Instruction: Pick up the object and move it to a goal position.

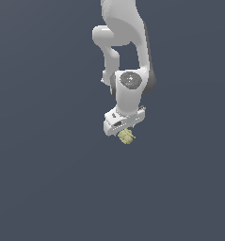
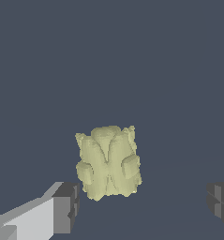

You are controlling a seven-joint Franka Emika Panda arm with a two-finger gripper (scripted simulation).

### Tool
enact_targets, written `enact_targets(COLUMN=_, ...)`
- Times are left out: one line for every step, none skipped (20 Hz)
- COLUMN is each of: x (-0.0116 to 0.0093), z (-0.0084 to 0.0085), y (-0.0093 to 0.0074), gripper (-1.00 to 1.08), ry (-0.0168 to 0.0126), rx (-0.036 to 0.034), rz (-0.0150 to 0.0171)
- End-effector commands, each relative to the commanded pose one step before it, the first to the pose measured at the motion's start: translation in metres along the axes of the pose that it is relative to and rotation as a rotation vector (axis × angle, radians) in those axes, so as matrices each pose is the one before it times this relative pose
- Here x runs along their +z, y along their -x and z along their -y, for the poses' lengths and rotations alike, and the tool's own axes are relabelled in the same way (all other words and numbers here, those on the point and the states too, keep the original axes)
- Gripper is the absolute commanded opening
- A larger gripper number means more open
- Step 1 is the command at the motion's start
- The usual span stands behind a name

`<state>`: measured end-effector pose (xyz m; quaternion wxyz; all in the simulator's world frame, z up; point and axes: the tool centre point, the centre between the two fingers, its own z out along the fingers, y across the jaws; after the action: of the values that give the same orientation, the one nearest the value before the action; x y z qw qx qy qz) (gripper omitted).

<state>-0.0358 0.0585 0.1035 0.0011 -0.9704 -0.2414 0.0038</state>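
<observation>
The object (image 2: 108,161) is a small lumpy pale yellow-green thing with ridged lobes, lying on the flat dark grey ground. My gripper (image 2: 144,206) is open, and the object sits mostly ahead of the gap between the two dark finger pads (image 2: 66,206). It is close to one pad and well apart from the other. In the exterior view the object (image 1: 126,137) pokes out just beneath the white hand of the gripper (image 1: 123,129), which points down over it. The fingertips themselves are hard to make out there.
The white arm (image 1: 125,52) rises above the hand towards the top of the exterior view. The plain dark grey ground (image 1: 48,179) spreads all around. No marker for a goal position shows.
</observation>
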Motion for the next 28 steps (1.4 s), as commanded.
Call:
enact_targets(x=0.00517, z=0.01002, y=0.00027, gripper=1.00, ry=0.00252, rx=-0.06140, rz=-0.00294)
enact_targets(x=0.00156, z=0.00315, y=-0.00008, gripper=1.00, ry=0.00053, rx=-0.01831, rz=-0.00078)
enact_targets(x=0.00134, z=0.00274, y=-0.00010, gripper=1.00, ry=0.00043, rx=-0.01588, rz=-0.00070)
enact_targets(x=0.00112, z=0.00233, y=-0.00012, gripper=1.00, ry=0.00034, rx=-0.01346, rz=-0.00061)
enact_targets(x=0.00091, z=0.00191, y=-0.00011, gripper=1.00, ry=0.00027, rx=-0.01101, rz=-0.00051)
enact_targets(x=0.00071, z=0.00150, y=-0.00010, gripper=1.00, ry=0.00020, rx=-0.00859, rz=-0.00041)
enact_targets(x=0.00050, z=0.00105, y=-0.00007, gripper=1.00, ry=0.00014, rx=-0.00609, rz=-0.00029)
enact_targets(x=0.00030, z=0.00066, y=-0.00006, gripper=1.00, ry=0.00008, rx=-0.00371, rz=-0.00018)
enact_targets(x=0.00010, z=0.00020, y=-0.00001, gripper=1.00, ry=0.00003, rx=-0.00119, rz=-0.00006)
enact_targets(x=-0.00041, z=-0.00082, y=0.00004, gripper=1.00, ry=-0.00058, rx=0.00701, rz=0.00076)
enact_targets(x=0.00034, z=-0.00001, y=0.00002, gripper=1.00, ry=0.00000, rx=0.00000, rz=0.00000)
enact_targets(x=0.00102, z=-0.00004, y=0.00006, gripper=1.00, ry=0.00000, rx=0.00000, rz=0.00000)
enact_targets(x=0.00169, z=-0.00007, y=0.00011, gripper=1.00, ry=0.00000, rx=0.00000, rz=0.00000)
enact_targets(x=0.00232, z=0.00025, y=-0.00003, gripper=1.00, ry=0.00003, rx=-0.00069, rz=-0.00007)
enact_targets(x=0.00299, z=0.00023, y=0.00002, gripper=1.00, ry=0.00002, rx=-0.00069, rz=-0.00007)
enact_targets(x=0.00364, z=0.00021, y=0.00007, gripper=1.00, ry=0.00002, rx=-0.00069, rz=-0.00007)
enact_targets(x=0.00428, z=0.00018, y=0.00012, gripper=1.00, ry=0.00001, rx=-0.00069, rz=-0.00007)
enact_targets(x=0.00490, z=0.00016, y=0.00016, gripper=1.00, ry=0.00001, rx=-0.00069, rz=-0.00008)
enact_targets(x=0.00547, z=0.00013, y=0.00019, gripper=1.00, ry=0.00001, rx=-0.00069, rz=-0.00008)
enact_targets(x=0.00523, z=0.00027, y=0.00007, gripper=1.00, ry=0.00002, rx=-0.00097, rz=-0.00011)
enact_targets(x=0.00458, z=0.00013, y=0.00005, gripper=1.00, ry=0.00004, rx=-0.00069, rz=-0.00008)
enact_targets(x=0.00396, z=-0.00022, y=0.00014, gripper=1.00, ry=0.00000, rx=0.00000, rz=0.00000)
enact_targets(x=0.00320, z=0.00027, y=-0.00022, gripper=1.00, ry=0.00014, rx=-0.00096, rz=-0.00010)
enact_targets(x=0.00261, z=-0.00022, y=-0.00005, gripper=1.00, ry=0.00000, rx=0.00000, rz=0.00000)
enact_targets(x=0.00196, z=-0.00020, y=-0.00011, gripper=1.00, ry=0.00000, rx=0.00000, rz=0.00000)
enact_targets(x=0.00135, z=-0.00017, y=-0.00013, gripper=1.00, ry=0.00000, rx=0.00000, rz=0.00000)
enact_targets(x=0.00067, z=0.00020, y=-0.00026, gripper=1.00, ry=0.00037, rx=-0.00058, rz=-0.00004)
enact_targets(x=0.00025, z=-0.00004, y=-0.00004, gripper=1.00, ry=0.00000, rx=0.00000, rz=0.00000)
